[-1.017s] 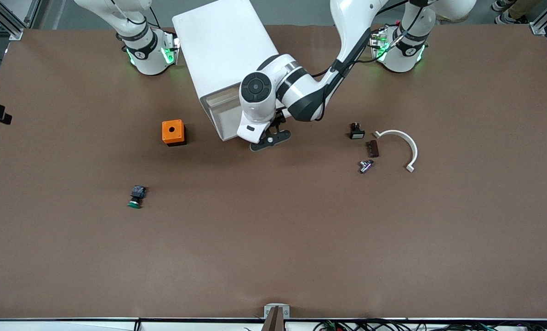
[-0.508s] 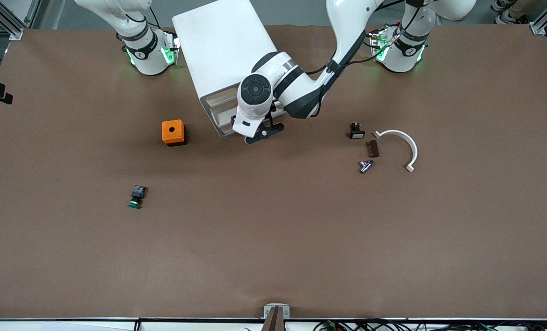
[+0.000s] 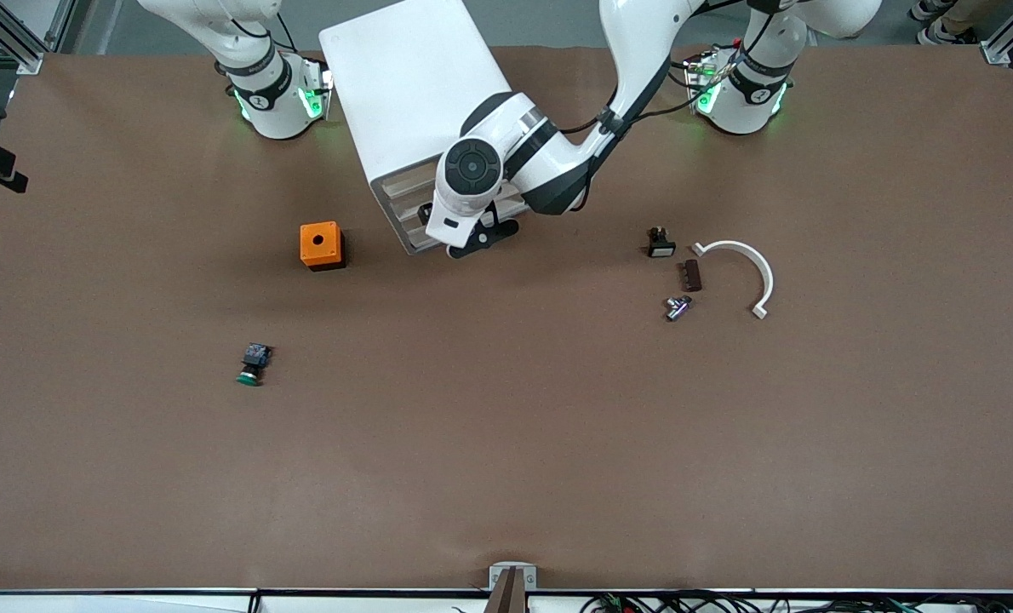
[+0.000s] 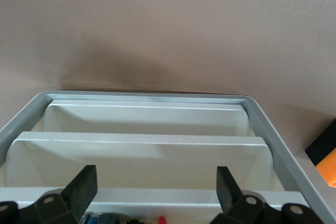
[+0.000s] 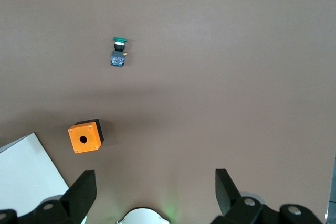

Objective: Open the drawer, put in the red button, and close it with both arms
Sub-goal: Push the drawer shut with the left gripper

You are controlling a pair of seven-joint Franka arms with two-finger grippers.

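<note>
Our left pincer (image 3: 481, 238), fingers spread, sat at the cabinet's (image 3: 413, 94) drawer (image 4: 147, 145) front; we judged an off-centre push could skew it, right pincer (image 5: 152, 203) open above.

Left hand (image 4: 155, 187) spread open, reaching low; right hand (image 5: 155, 190) open, raised.
</note>
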